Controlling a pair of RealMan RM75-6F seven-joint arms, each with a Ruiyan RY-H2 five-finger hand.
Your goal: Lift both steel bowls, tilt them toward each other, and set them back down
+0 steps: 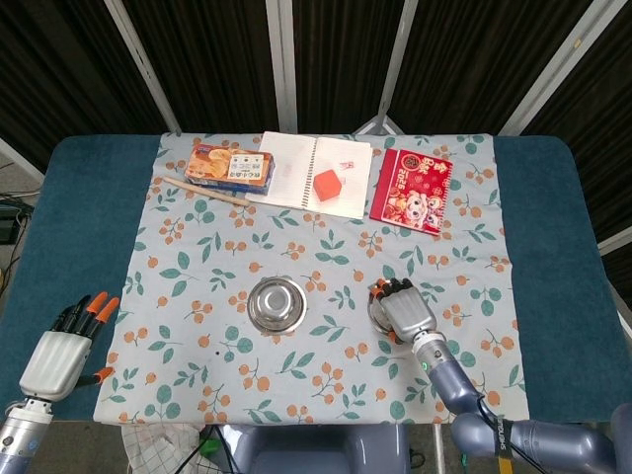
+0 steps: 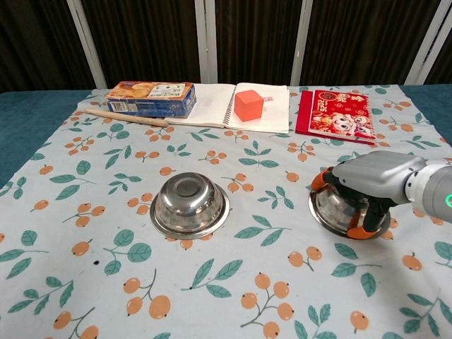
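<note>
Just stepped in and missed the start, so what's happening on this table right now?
The robot's right hand is draped over the right steel bowl, fingers curled around its rim, with the bowl apparently on the cloth. The left steel bowl sits upside down, untouched, mid-table. The left hand hovers open off the cloth's left edge, right beside it. A notebook, orange cube, snack box and red booklet lie along the back.

A teal-covered table (image 1: 74,207) is overlaid by a floral cloth (image 1: 316,257); upon it two steel bowls (image 2: 189,205) (image 2: 339,208), notebook (image 1: 301,163), red booklet (image 1: 412,188), biscuit box (image 1: 233,166) are laid.
</note>
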